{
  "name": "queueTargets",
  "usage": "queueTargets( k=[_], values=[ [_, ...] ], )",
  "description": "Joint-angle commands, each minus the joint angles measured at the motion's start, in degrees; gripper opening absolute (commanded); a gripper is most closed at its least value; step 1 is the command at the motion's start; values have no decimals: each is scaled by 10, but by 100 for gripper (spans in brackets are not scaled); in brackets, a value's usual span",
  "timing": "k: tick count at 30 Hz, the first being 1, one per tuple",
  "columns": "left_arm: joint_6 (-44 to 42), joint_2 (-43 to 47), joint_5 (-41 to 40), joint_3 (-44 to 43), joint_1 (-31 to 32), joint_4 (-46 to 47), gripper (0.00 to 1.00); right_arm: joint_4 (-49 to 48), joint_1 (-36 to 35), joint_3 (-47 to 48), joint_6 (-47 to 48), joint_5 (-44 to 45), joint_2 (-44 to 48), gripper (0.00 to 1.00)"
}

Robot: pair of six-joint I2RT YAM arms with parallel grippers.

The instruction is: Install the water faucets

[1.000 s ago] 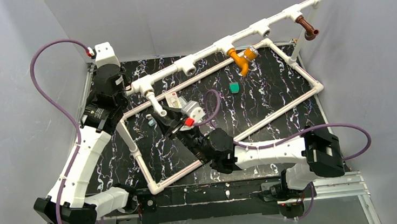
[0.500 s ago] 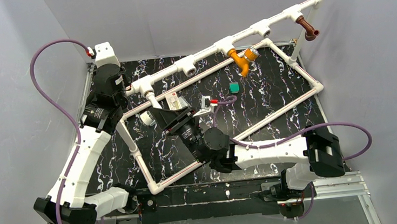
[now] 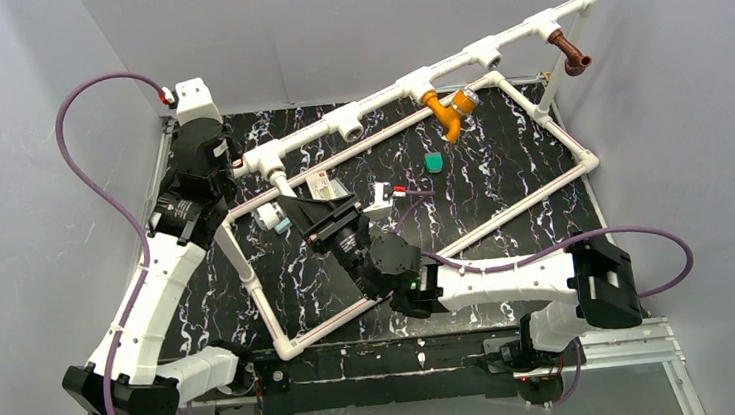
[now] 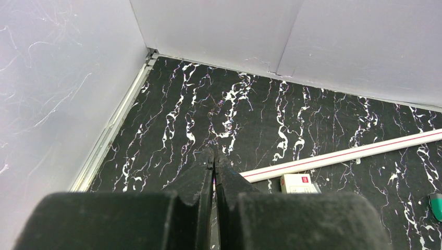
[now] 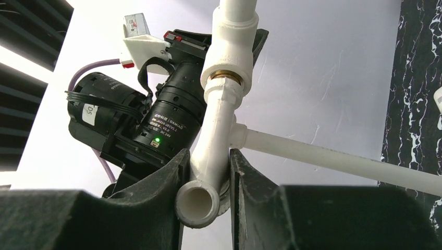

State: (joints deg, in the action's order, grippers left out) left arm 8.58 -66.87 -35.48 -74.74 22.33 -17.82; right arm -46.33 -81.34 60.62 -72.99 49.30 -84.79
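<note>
The white faucet hangs from the leftmost T-fitting of the white pipe frame. My right gripper is shut on it, one finger on each side of its body, its spout mouth facing the camera. In the top view the white faucet shows just above the right gripper. The orange faucet and the reddish-brown faucet hang from fittings further right. My left gripper is shut and empty above the mat's far left corner, and it also shows in the top view.
A small teal piece lies on the black marbled mat inside the frame. A white box with a red label lies beside the frame's floor pipe. A small pale blue piece lies left of the right gripper. Grey walls enclose the mat.
My right wrist has rolled while gripping the white faucet and shifted slightly left toward the fitting. The left arm has not moved.
</note>
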Motion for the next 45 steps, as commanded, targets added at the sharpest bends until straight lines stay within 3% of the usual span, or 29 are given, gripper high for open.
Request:
queueTargets(
  k=[1, 6, 16, 23, 27, 32, 38, 45],
  values=[
    [11, -57, 55, 73, 21, -201, 0, -44, 6, 20, -34, 7, 37, 15],
    [12, -52, 56, 74, 21, -200, 5, -44, 7, 5, -28, -2, 37, 42],
    [11, -50, 55, 75, 21, -201, 4, 1, 13, -11, -34, -37, 43, 64],
    [11, -49, 57, 75, 21, -202, 3, 52, 13, -36, -38, -42, 64, 68],
    [11, -49, 55, 75, 21, -202, 3, 62, 14, -55, 7, -48, 90, 70],
    [11, -48, 53, 78, 21, -202, 3, 100, 13, -61, 111, -70, 127, 75],
    [10, -51, 51, 75, 22, -202, 3, 45, 14, -107, 263, -133, 175, 77],
    [10, -54, 47, 76, 22, -202, 3, 116, 14, -91, 404, -164, 212, 77]
  ],
)
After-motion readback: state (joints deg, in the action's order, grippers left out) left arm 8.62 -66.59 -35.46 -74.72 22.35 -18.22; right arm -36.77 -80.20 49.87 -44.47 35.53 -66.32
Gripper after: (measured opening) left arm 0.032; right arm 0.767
